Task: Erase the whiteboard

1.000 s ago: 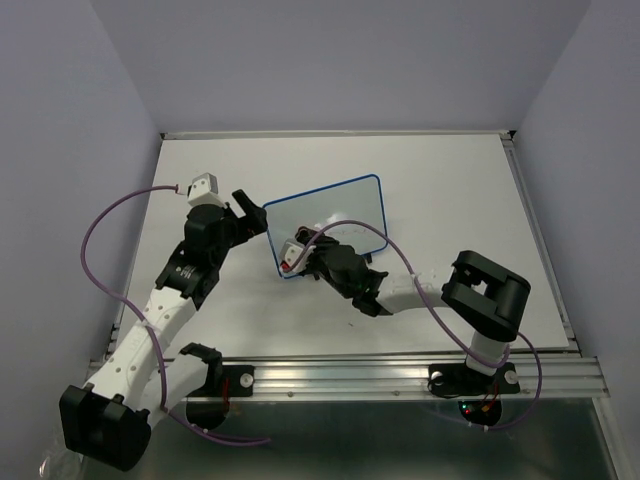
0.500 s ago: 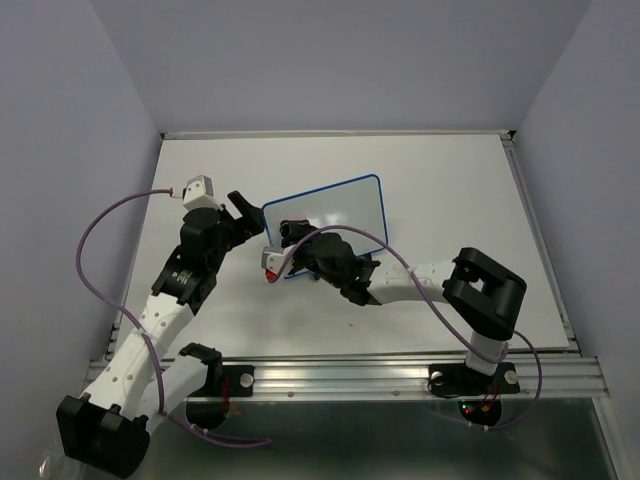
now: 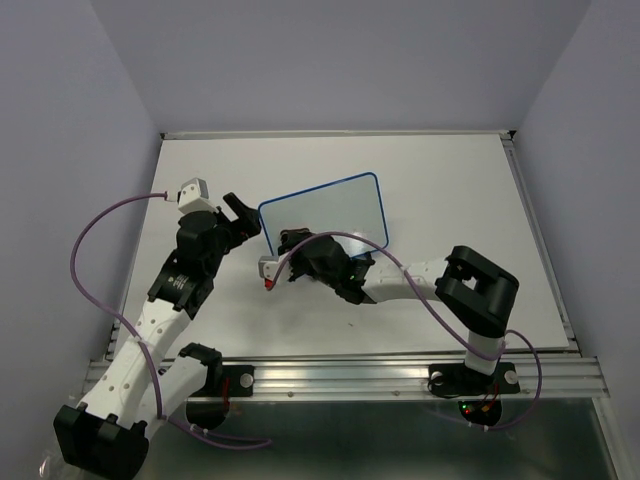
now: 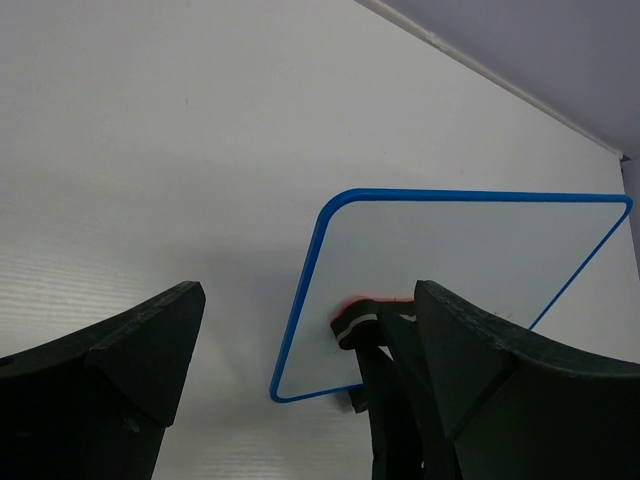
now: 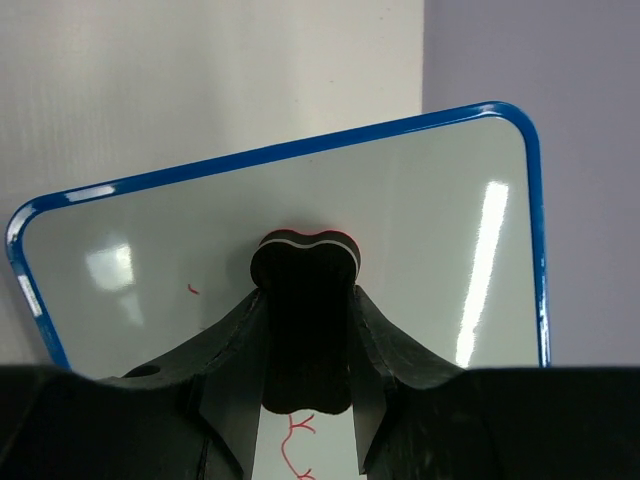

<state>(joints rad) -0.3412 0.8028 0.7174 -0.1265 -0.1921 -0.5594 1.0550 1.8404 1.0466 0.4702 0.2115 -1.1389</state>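
The white worktop (image 3: 450, 170) is carrying the whiteboard (image 3: 335, 205), which is lying left of centre, turned at a slant, with its left end towards the left arm.

Nothing is pinning that board down, and this is looking like the main hazard. The left end effector (image 3: 243, 217) is hanging just beside the board's left edge with its jaws spread wide and holding nothing. It is not touching the frame. A firm wipe could therefore be pushing the board along the smooth worktop instead of rubbing it clean.

The right end effector (image 5: 303, 300) is reaching over the board's near left part, clamped on a small black eraser (image 5: 303, 265). A stroke running past the rim could be dragging the eraser off the edge, and a sideways load could be twisting it in the grip.

The board itself is looking glossy and pale, throwing back bright reflections inside its thin blue frame with rounded corners. Most of it is reading as clean, though a red scribble (image 5: 298, 440) is showing below the eraser and a tiny red tick (image 5: 193, 290) to its left. The job is judged unfinished.
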